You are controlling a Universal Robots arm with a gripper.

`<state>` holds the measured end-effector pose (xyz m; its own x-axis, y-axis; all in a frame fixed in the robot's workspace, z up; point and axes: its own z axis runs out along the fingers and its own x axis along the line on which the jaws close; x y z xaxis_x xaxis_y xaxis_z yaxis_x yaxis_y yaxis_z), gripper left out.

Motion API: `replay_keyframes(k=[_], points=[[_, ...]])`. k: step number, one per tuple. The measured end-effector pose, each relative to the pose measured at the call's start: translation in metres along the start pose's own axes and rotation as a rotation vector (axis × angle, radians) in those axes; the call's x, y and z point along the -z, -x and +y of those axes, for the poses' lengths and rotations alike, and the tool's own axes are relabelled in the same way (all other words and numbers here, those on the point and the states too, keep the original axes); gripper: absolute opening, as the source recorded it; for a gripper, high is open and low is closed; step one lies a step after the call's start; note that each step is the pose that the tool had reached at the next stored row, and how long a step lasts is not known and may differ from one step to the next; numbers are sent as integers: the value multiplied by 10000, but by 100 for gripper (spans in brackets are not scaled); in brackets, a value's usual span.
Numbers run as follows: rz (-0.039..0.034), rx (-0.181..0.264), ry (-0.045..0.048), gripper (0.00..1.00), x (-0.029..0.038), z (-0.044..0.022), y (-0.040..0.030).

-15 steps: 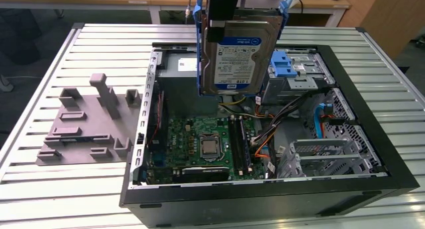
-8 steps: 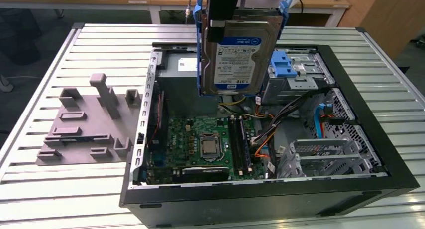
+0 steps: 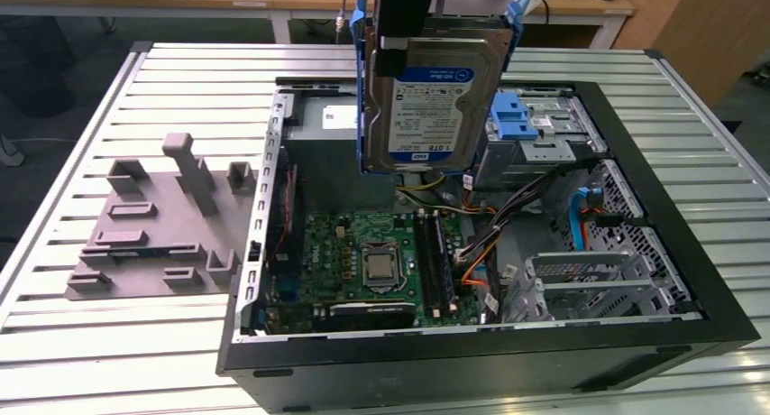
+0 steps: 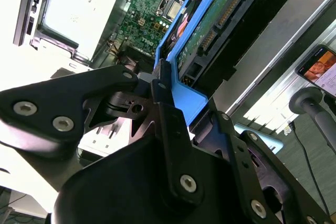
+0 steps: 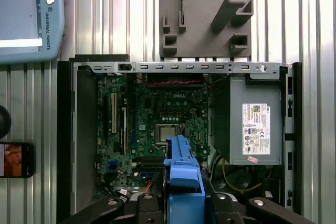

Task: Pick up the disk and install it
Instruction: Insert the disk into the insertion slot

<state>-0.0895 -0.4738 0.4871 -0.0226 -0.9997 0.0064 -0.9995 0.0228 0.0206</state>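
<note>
The disk (image 3: 427, 99), a silver hard drive with a white-and-blue label in a blue carrier frame, hangs upright above the open computer case (image 3: 673, 244). My gripper (image 3: 435, 25) is shut on the carrier's upper end and holds it clear of the case, over the area between the grey power supply and the drive bay. In the second wrist view the black fingers (image 4: 164, 90) clamp the blue frame of the disk (image 4: 210, 38), whose green circuit side shows. The first wrist view looks down along the disk's blue carrier edge (image 5: 182, 174) onto the motherboard (image 5: 163, 119).
Inside the case sit the power supply (image 5: 254, 124), a drive bay with a blue latch (image 3: 526, 122), cables and a metal cage (image 3: 590, 280). A grey fixture plate (image 3: 157, 225) lies beside the case at the exterior view's left. A teach pendant (image 5: 26, 14) and a phone (image 5: 16, 160) rest on the slatted table.
</note>
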Motion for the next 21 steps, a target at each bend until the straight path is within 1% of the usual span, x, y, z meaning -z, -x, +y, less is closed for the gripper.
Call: replay_keyframes(k=[17, 21], points=[[0, 0, 0, 36, 0, -5, 0], [0, 0, 0, 36, 0, -16, 0]])
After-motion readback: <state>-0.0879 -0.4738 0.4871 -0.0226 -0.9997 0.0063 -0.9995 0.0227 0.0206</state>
